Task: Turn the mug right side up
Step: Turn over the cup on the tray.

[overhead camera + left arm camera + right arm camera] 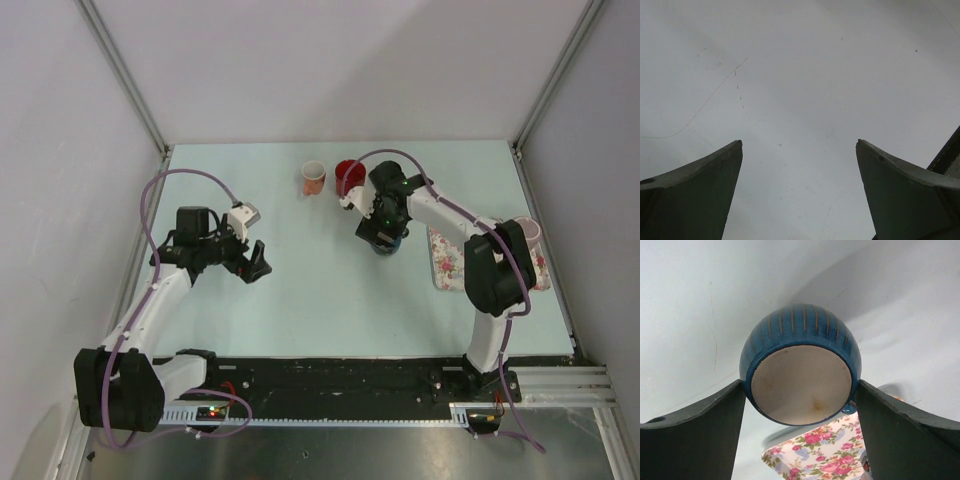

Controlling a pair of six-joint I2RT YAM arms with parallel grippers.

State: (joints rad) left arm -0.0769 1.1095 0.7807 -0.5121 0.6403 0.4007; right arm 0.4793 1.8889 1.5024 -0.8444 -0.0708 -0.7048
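Observation:
The mug point(801, 335) is blue with ribbed sides, and its pale unglazed base faces the right wrist camera. My right gripper point(800, 382) is shut on it, one finger against each side of the body near the base. In the top view the mug point(384, 246) shows as a dark blue patch under my right gripper point(385, 232), right of the table's middle. Whether it touches the table I cannot tell. My left gripper point(255, 262) is open and empty over bare table at the left; its wrist view point(799, 142) shows only the table surface.
A small orange cup point(313, 178) and a red cup point(347, 176) stand just behind the right gripper. A floral tray point(445, 258) lies at the right, also seen under the mug in the right wrist view point(830, 452). A pink mug point(528, 232) sits by the right arm's elbow.

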